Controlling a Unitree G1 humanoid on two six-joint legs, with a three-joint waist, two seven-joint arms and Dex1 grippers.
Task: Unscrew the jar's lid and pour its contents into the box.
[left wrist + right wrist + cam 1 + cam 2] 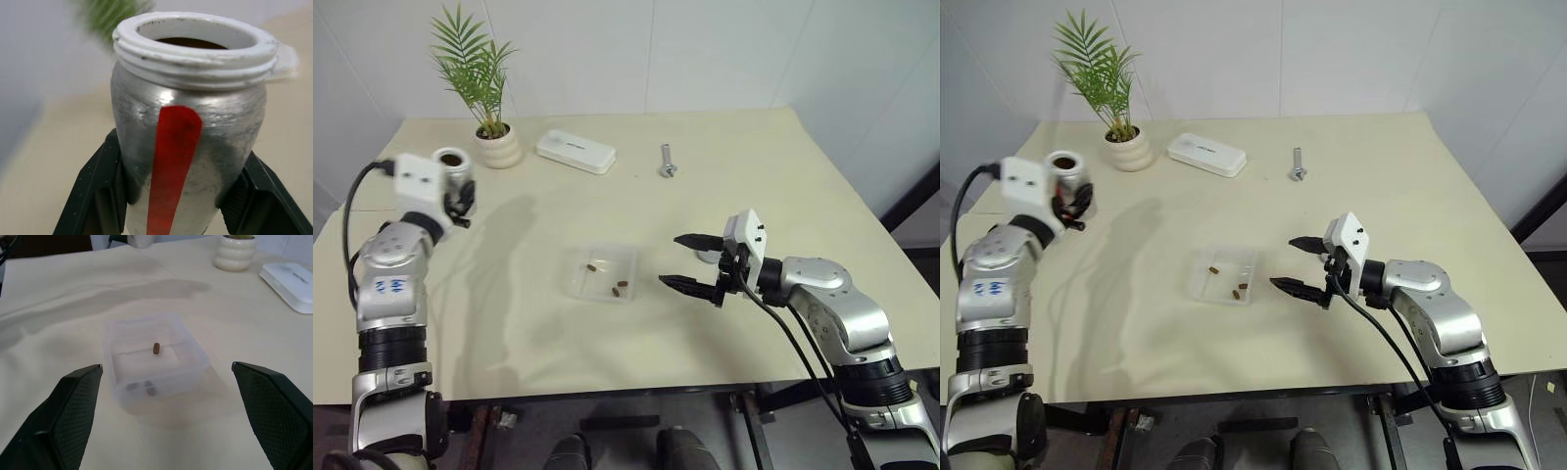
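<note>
Left hand point(460, 196) clamps jar point(188, 142), upright, lidless, above worktop's point(783, 176) left | right hand point(690, 264) gapes empty beside box point(600, 272), pieces point(621, 286) inside | jar: light, rigid, slick — grip mid-body.

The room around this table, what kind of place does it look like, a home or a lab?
Probably a lab or test room set up for robot trials. A plain cream table stands against bare white walls, with only a few props on it: a potted plant, a white case, a small wrench and a clear box.
</note>
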